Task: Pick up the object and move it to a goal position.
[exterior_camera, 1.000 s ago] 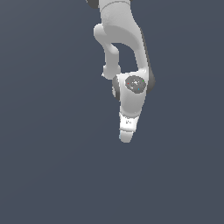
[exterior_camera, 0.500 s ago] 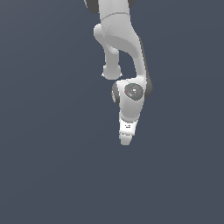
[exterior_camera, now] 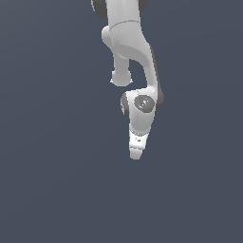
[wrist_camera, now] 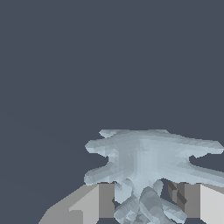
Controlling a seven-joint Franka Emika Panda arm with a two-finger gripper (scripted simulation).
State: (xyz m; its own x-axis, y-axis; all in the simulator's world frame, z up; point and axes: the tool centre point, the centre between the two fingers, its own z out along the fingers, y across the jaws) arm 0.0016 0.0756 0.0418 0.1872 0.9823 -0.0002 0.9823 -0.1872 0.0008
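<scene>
Presently, the following is recorded.

Arm: a white Franka Panda arm (exterior_camera: 129, 42) is seen in the exterior view, entering from the upper edge and reaching downward, with dark joint bands at the shoulder and wrist.

Gripper: the gripper (exterior_camera: 135, 154) is pointed downward at the lower end of the arm, just to the exterior view's right of centre. From that view the fingers cannot be separated; only a single white tip is made out.

Fingers: in the wrist view two pale fingers (wrist_camera: 89, 204) are seen, one on each side of the piece, with their darker inner pads facing it. They are closed on the piece, which is gripped between them.

Object: the pale blue-grey jagged piece (wrist_camera: 146, 159) is seen in the wrist view as an irregular, faceted, somewhat translucent form with branching spurs spreading sideways past both fingers. Its narrower part is lodged between the pads. In the exterior view it cannot be made out at the gripper tip.

Surroundings: a uniform dark slate-grey background (exterior_camera: 52, 142) is shown in both views; no edge or surface detail can be discerned on it.
</scene>
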